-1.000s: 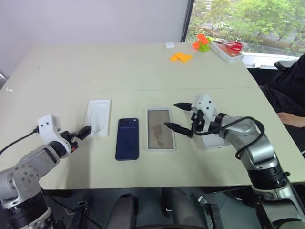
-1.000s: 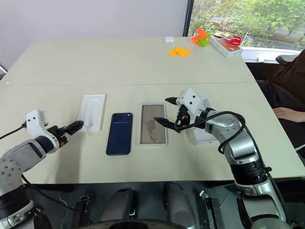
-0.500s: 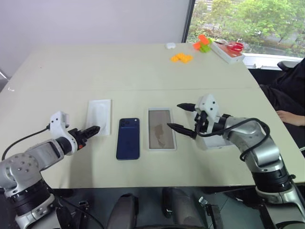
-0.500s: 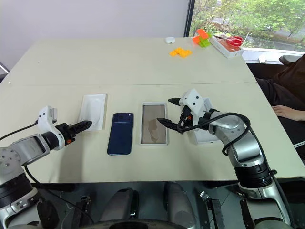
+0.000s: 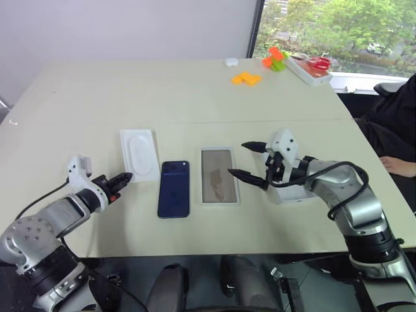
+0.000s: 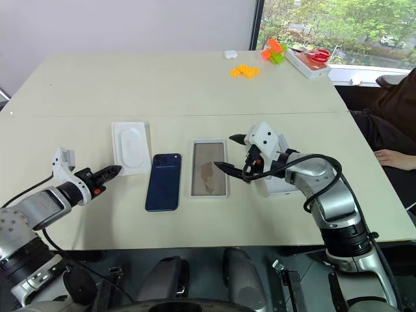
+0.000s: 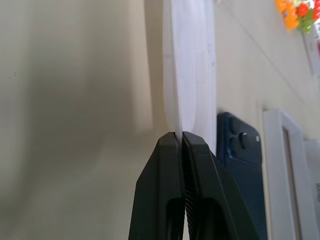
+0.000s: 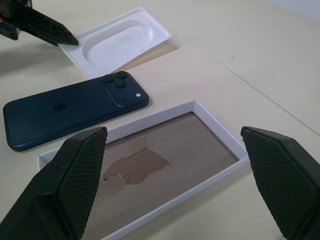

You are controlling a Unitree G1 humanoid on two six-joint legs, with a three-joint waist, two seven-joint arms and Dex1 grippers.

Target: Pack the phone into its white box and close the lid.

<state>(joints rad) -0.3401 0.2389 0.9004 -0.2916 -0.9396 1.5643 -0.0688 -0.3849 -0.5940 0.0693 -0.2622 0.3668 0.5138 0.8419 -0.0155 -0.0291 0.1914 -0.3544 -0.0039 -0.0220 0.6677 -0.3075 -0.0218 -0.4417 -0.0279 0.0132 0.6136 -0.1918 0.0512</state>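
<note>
Phone [image 5: 173,188] back-up beside white box [image 5: 219,175]; no legible writing.

Bright, even daylight from the window [image 5: 331,29] at the far right corner. Soft, faint shadows on the desk [image 5: 195,91], falling toward the near left. No harsh glare; mild sheen on the phone [image 5: 173,188]. Head views sharp, slight bending at the edges. Left wrist view: white tray [image 7: 192,75] blurred close up, desk beyond soft. Right wrist view: near fingers [image 8: 75,175] slightly out of focus.
</note>
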